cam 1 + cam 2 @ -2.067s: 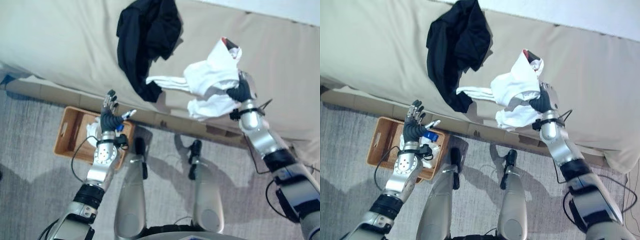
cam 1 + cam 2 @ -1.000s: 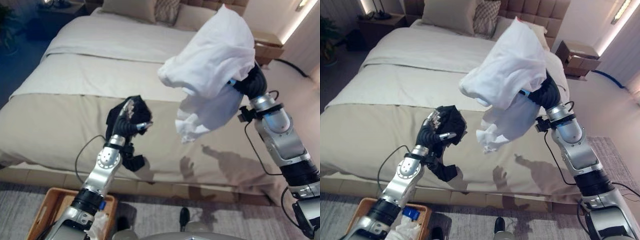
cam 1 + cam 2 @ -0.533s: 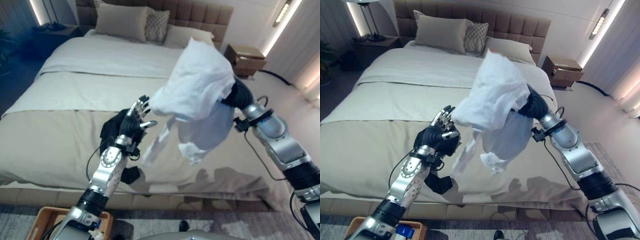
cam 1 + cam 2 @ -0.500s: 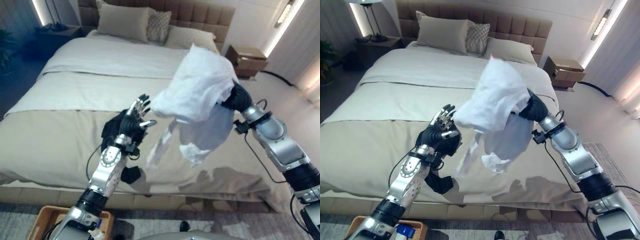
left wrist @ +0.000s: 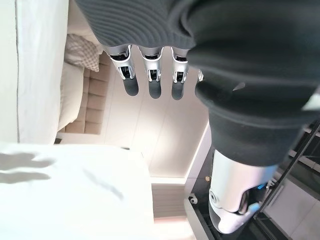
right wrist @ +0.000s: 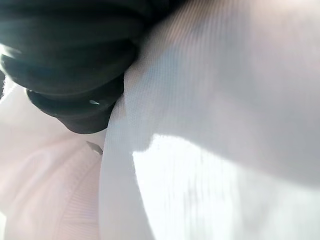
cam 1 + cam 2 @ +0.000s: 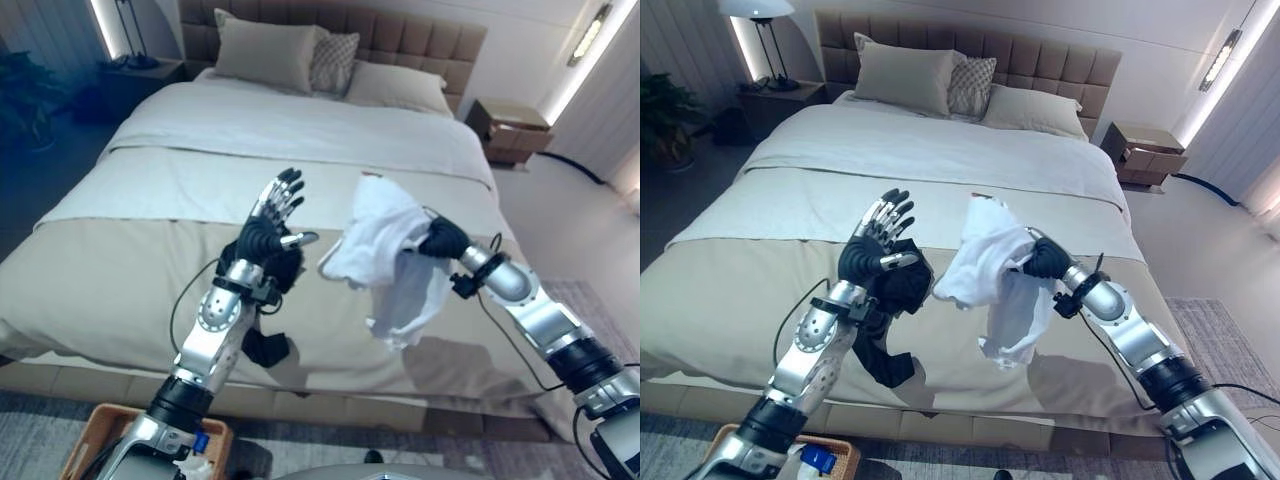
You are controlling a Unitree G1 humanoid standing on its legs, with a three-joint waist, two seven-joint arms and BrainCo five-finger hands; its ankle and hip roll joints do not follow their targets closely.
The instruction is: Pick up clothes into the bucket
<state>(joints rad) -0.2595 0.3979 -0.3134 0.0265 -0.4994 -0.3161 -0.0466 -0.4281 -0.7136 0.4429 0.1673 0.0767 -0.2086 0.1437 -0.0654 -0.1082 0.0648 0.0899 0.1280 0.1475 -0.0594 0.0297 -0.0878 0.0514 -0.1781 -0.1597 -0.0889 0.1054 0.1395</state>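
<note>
My right hand (image 7: 441, 240) is shut on a white garment (image 7: 384, 245), which hangs bunched from it above the front part of the bed; in the right wrist view the white cloth (image 6: 225, 125) lies right against the hand's dark cover. My left hand (image 7: 268, 228) is raised beside the garment, open, its fingers (image 5: 150, 75) straight and holding nothing. A black garment (image 7: 890, 365) lies on the bed's front edge, partly hidden behind my left arm. The wicker basket (image 7: 95, 425) stands on the floor at the lower left, below my left arm, with some white cloth (image 7: 188, 466) in it.
A wide bed (image 7: 730, 290) with a beige cover spans the view, pillows (image 7: 905, 75) at its head. A nightstand (image 7: 1148, 150) stands to the right of the bed, a lamp (image 7: 762, 20) to its left. Grey carpet (image 7: 1220, 320) lies on the right.
The view has shifted a lot, from looking down at the floor to looking out over the whole bed. My right hand has risen with the white garment. My left hand has risen and stays open.
</note>
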